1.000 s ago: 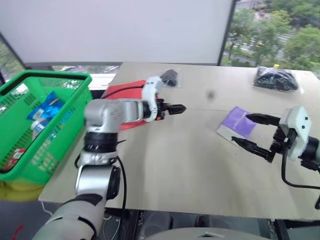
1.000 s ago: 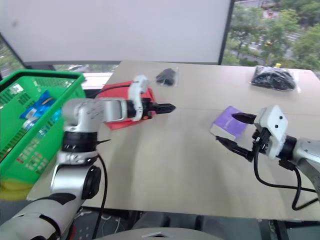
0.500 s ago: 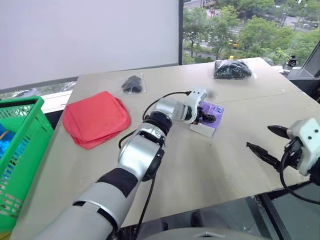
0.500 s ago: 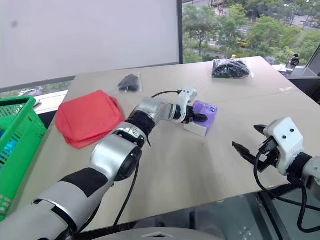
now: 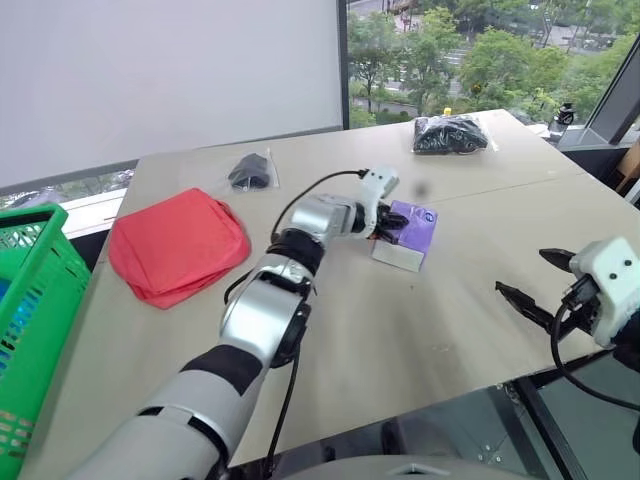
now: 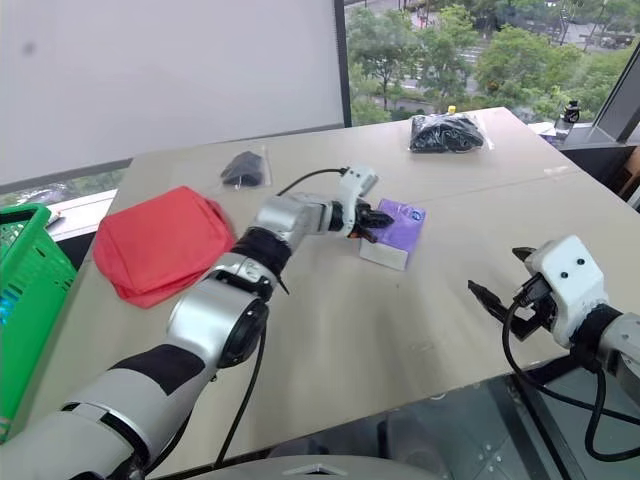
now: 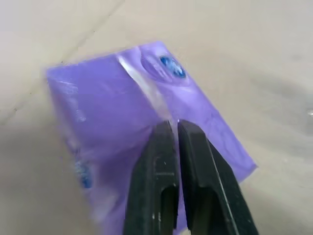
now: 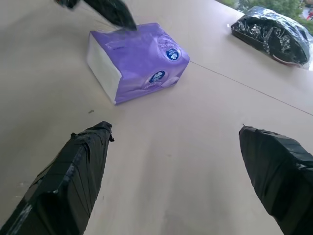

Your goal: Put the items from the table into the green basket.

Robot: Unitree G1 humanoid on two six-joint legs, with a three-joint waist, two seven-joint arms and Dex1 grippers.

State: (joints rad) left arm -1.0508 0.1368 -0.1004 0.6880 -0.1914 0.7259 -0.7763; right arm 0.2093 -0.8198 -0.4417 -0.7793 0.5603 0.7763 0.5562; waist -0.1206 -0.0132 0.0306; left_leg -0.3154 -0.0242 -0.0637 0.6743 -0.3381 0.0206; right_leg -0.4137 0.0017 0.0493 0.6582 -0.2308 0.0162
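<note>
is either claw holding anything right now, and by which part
The left claw is shut just over the purple packet and holds nothing. The right claw is open and holds nothing.

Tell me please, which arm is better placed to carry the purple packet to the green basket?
The left. Its tool is shut just over the purple packet, and the green basket stands on that side. The right tool hangs open, apart from the packet and further from the basket.
</note>
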